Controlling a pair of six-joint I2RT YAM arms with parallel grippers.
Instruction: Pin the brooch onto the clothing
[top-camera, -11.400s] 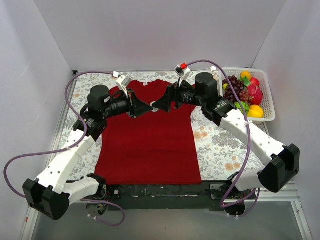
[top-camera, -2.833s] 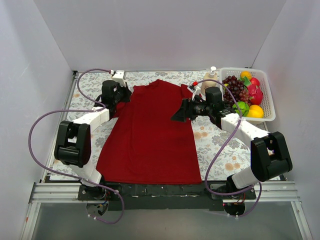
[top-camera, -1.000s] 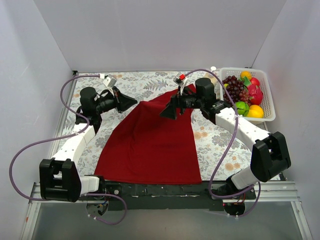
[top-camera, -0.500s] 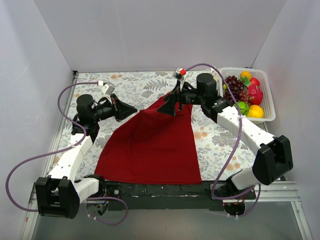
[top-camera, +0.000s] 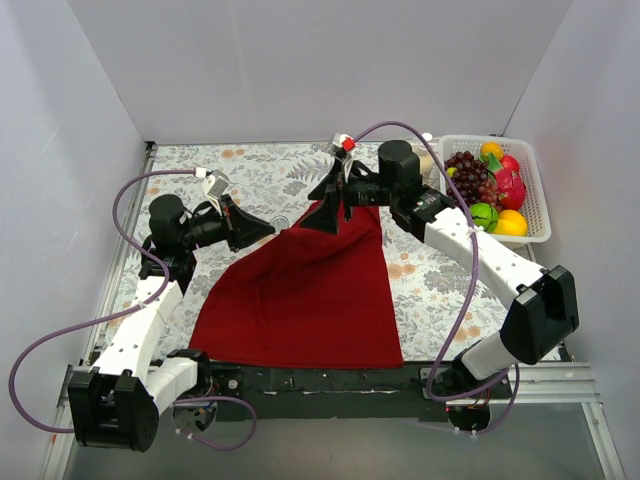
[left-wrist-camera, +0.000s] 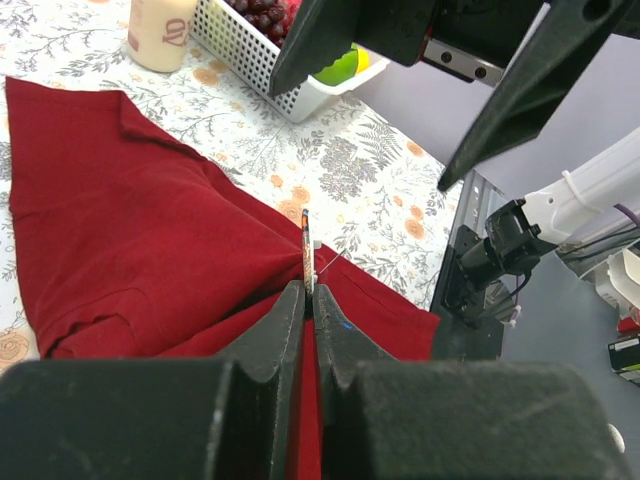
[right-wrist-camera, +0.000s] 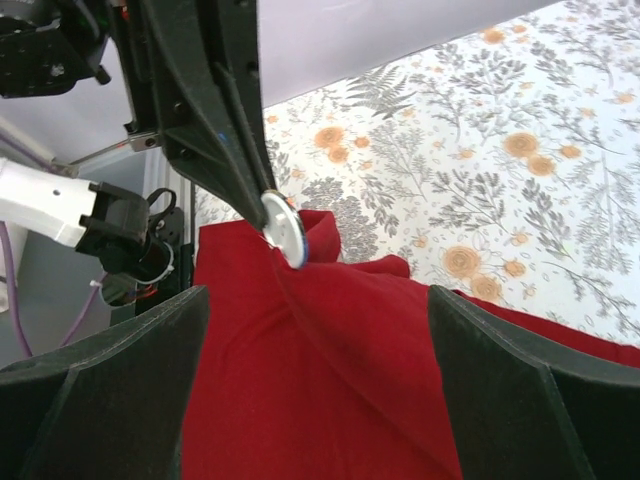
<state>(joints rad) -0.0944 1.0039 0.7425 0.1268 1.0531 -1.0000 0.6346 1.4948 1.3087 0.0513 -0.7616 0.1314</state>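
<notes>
The floral worktop (top-camera: 440, 290) carries the dark red T-shirt (top-camera: 300, 300), its far end drawn up into a peak between the arms. The right gripper (right-wrist-camera: 318, 300) hangs over that peak, spread wide and empty. The left gripper (left-wrist-camera: 308, 292) is pinched tight on the brooch (right-wrist-camera: 284, 228), held edge-on at the peak against a fold of cloth. The hold looks slim. The shirt's weight could drag the fold free, or an off-line closing by the right gripper could knock the disc out.
</notes>
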